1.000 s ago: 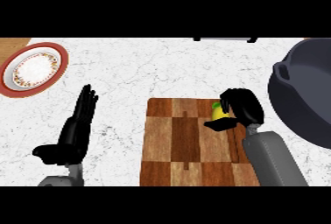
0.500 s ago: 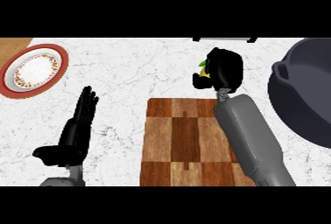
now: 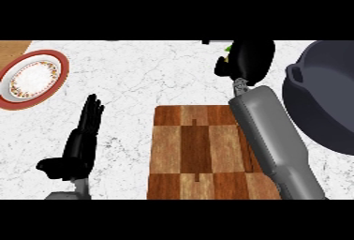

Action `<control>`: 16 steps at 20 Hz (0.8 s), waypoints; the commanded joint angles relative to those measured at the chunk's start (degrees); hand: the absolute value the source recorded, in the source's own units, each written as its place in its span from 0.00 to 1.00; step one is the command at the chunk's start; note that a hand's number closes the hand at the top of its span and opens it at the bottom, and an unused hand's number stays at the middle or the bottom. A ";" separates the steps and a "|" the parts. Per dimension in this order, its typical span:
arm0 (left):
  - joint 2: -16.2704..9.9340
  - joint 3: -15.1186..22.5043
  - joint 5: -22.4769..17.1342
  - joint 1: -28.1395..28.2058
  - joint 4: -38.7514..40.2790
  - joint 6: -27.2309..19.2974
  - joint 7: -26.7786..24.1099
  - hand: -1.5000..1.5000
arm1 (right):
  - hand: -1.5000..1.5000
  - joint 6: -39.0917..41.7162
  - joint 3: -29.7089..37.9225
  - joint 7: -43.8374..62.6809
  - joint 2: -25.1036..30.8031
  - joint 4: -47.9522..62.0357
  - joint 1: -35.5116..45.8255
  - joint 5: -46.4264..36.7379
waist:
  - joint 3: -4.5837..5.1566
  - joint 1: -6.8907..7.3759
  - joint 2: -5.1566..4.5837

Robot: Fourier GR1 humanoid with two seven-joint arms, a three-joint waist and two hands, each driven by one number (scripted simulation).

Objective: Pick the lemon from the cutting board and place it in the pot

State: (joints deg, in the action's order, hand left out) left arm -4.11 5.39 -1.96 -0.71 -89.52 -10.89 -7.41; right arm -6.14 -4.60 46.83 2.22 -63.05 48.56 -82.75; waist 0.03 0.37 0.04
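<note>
Wooden checkered cutting board [image 3: 197,154] lies nearest, bare of fruit, with the grey right forearm [image 3: 273,140] stretched across its right side. To its left the left hand [image 3: 79,140] rests open on the white marbled surface [image 3: 152,79], fingers straight and pointing away, taking no part in the work. Further out, beyond the board's far edge, the right hand [image 3: 249,58] is curled shut around the lemon [image 3: 227,48]; only a sliver of yellow-green peeks out at the hand's upper left, the rest hidden by the fingers. So the lemon is off the board, held above the surface, just left of the dark pot [image 3: 328,93], whose rim and handle lug sit at the right.

The step in hand looks like the carry to the pot. To do it well, the hand should travel rightward while staying high enough that the fingers and fruit pass over the rim and lug, not into them. Release is best made only once the hand is well inside the rim's outline, and lowered somewhat, so the lemon settles instead of bouncing. A patterned plate [image 3: 31,77] sits far left, well apart from all this.
</note>
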 commanded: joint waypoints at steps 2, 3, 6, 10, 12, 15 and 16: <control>-0.45 -1.09 -0.31 0.05 1.22 1.16 -1.82 0.50 | 1.00 -1.44 2.85 2.07 3.13 -0.08 -1.25 -1.44 | -0.02 -0.16 -0.07; -2.82 -3.77 -2.46 1.63 -1.17 2.38 -0.36 0.50 | 1.00 1.80 4.06 1.69 5.32 -2.31 -0.23 -0.52 | -0.02 -0.15 0.04; -0.67 -1.39 0.24 -0.43 -0.07 0.52 0.09 0.50 | 1.00 1.28 6.00 -0.57 8.74 -4.46 -3.76 0.81 | -0.03 -0.46 0.02; -0.22 -2.14 -0.61 -1.44 -0.79 0.54 2.37 0.50 | 1.00 4.33 8.36 -0.93 11.17 -7.99 -5.42 2.78 | -0.02 -0.52 0.06; 1.19 -0.40 1.52 0.82 1.18 -0.18 -2.00 0.50 | 1.00 0.28 11.09 -4.15 14.13 -3.38 -6.18 3.94 | -0.02 -0.29 -0.07; 0.00 -0.26 0.66 -1.08 -3.73 0.48 5.49 0.50 | 1.00 -4.74 13.54 -8.21 16.55 -1.17 -9.85 5.95 | -0.05 -0.19 -0.07; 0.16 -0.91 -0.35 2.37 -1.67 1.89 0.40 0.50 | 1.00 -0.53 14.36 -8.36 18.79 -3.36 -9.45 6.76 | -0.02 -0.28 0.00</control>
State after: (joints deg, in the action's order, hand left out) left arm -4.05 4.53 -1.72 -0.37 -91.05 -10.05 -5.98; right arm -7.08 6.99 41.29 17.02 -65.78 41.34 -78.14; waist -0.01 0.11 0.00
